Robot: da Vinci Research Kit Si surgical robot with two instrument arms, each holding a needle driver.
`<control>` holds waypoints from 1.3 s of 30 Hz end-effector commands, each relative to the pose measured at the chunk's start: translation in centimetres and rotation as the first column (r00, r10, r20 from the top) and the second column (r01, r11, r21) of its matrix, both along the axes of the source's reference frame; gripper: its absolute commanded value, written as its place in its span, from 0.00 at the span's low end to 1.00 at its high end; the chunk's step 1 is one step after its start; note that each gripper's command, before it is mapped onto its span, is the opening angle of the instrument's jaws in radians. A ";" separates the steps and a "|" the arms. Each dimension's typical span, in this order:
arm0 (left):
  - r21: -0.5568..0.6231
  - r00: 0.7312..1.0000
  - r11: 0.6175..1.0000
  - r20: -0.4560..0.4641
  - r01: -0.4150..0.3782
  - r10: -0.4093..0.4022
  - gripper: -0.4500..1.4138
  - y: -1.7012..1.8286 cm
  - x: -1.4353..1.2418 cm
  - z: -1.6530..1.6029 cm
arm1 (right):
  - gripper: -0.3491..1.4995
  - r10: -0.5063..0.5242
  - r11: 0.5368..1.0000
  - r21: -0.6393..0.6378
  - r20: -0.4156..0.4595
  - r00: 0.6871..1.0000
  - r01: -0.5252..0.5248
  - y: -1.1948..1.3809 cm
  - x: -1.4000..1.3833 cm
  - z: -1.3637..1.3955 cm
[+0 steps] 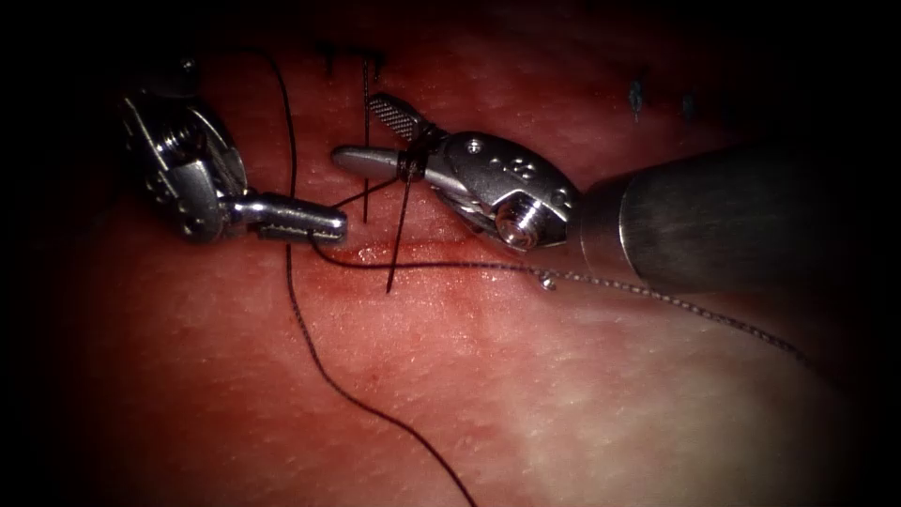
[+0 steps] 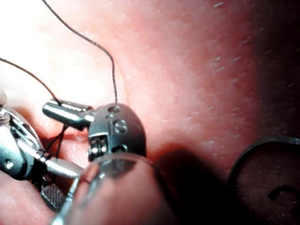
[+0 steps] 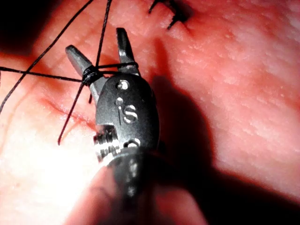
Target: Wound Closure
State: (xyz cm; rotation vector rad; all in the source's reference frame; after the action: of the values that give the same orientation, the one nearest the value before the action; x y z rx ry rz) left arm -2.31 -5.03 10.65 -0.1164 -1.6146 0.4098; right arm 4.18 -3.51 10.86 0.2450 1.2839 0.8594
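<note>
Tissue (image 1: 488, 394) with cut (image 1: 394, 253) fills background. Left end effector (image 1: 324, 225) pinches thread (image 1: 310, 347). Right end effector (image 1: 361, 136) spread, thread wrapped around jaws. Right wrist view shows finished stitches (image 3: 171, 11). Needle unseen.

Thread (image 1: 409, 165) wraps the right hand (image 1: 375, 131), left hand (image 1: 314, 223) beside it.

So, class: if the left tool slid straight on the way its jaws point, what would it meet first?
Probably the thread hanging from the right tool, whose open jaws are wrapped with it; the left tool points right, though depth is unclear.
</note>
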 end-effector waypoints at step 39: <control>0.278 0.714 0.677 -0.456 0.681 -0.532 0.00 1.52 0.87 0.55 | 0.00 0.053 0.973 -0.231 0.119 0.991 -0.025 -1.11 0.05 -0.53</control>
State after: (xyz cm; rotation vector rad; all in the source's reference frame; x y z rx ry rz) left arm -1.39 -3.44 11.16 -0.2477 -1.1683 -0.4662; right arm 4.16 -4.55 10.30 -0.0217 1.2604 0.7410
